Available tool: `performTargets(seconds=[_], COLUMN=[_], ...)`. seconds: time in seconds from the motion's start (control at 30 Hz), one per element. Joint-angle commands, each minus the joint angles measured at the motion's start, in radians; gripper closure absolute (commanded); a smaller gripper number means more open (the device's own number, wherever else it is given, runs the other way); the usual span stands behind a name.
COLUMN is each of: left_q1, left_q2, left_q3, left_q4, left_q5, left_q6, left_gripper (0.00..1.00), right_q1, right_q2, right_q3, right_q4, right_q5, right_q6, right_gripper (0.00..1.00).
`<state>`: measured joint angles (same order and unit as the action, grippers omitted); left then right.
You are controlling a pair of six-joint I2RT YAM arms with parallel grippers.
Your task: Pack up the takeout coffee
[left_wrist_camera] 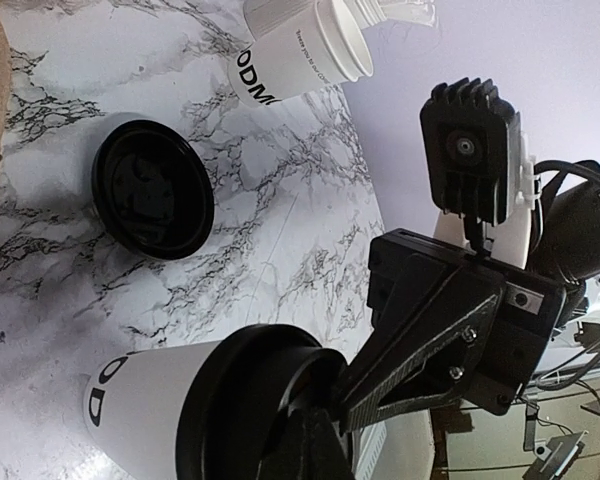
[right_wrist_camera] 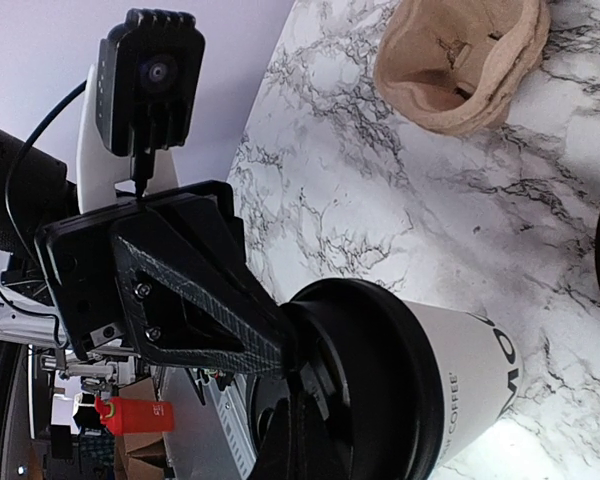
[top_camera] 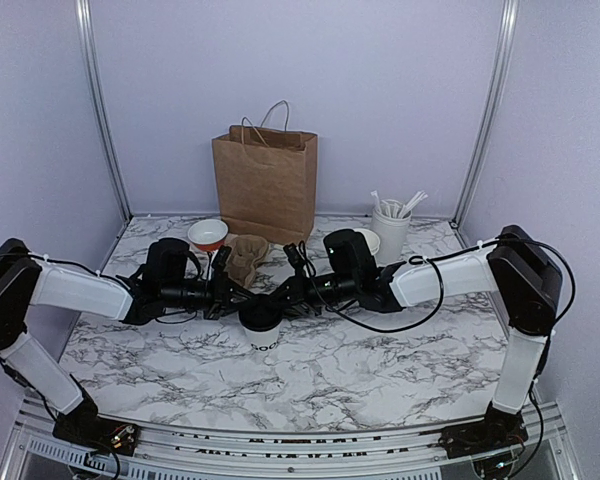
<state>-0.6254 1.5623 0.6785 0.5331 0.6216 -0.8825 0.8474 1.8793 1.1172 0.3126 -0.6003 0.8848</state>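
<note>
The takeout coffee cup point(left_wrist_camera: 145, 410) is white with dark lettering and stands at mid-table with a black lid point(left_wrist_camera: 250, 400) on top. In the top view the lid point(top_camera: 260, 315) lies between the two arms. My left gripper point(left_wrist_camera: 315, 435) is shut, its tips against the lid's top, and from the other side my right gripper point(left_wrist_camera: 360, 385) meets the same lid. In the right wrist view the cup point(right_wrist_camera: 470, 370) and its lid point(right_wrist_camera: 380, 380) fill the bottom. There my right gripper point(right_wrist_camera: 300, 435) is shut at the lid's rim, with the left gripper point(right_wrist_camera: 280, 350) pressed beside it.
A loose black lid point(left_wrist_camera: 152, 190) lies on the marble past the cup. A second lettered white cup point(left_wrist_camera: 300, 55) stands by the cup of stirrers point(top_camera: 390, 235). The brown pulp carrier point(top_camera: 245, 258), a red-rimmed bowl point(top_camera: 208, 235) and a brown paper bag point(top_camera: 267, 180) stand behind.
</note>
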Motion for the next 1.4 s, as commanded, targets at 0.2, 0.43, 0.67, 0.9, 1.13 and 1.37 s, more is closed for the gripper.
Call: performTargets(seconds=[0.2,0.43,0.67,0.9,1.13,1.37], left_q1=[0.0,-0.014,-0.045,-0.08,-0.078,-0.077], left_q2=[-0.072,-0.164,-0.144,-0.042,-0.144,-0.201], left_q3=[0.008,0.05,0.002,-0.072,-0.017,0.039], left_q4=[-0.139,-0.148,-0.13,-0.124,-0.198,-0.269], left_q5=[-0.029,0.027,0.042,-0.009,-0.035,-0.064], left_q6=[0.031,0.045,0.069,0.034,0.06,0.091], left_gripper=[1.0,1.0,1.0,1.0,1.0,1.0], right_q1=[0.001,0.0,0.0,0.001,0.001,0.0], right_q2=[0.019,0.024,0.029,0.031,0.027,0.021], right_q3=[0.008,0.012,0.001,-0.004,-0.007,0.021], right_q4=[-0.017,-0.019,-0.007,-0.009,-0.007,-0.015], right_q5=[0.0,0.0,-0.001,-0.002,-0.001,-0.003], right_q6=[-0.018,-0.021,-0.015,-0.014,-0.016,-0.019], right_gripper=[1.0,1.0,1.0,1.0,1.0,1.0])
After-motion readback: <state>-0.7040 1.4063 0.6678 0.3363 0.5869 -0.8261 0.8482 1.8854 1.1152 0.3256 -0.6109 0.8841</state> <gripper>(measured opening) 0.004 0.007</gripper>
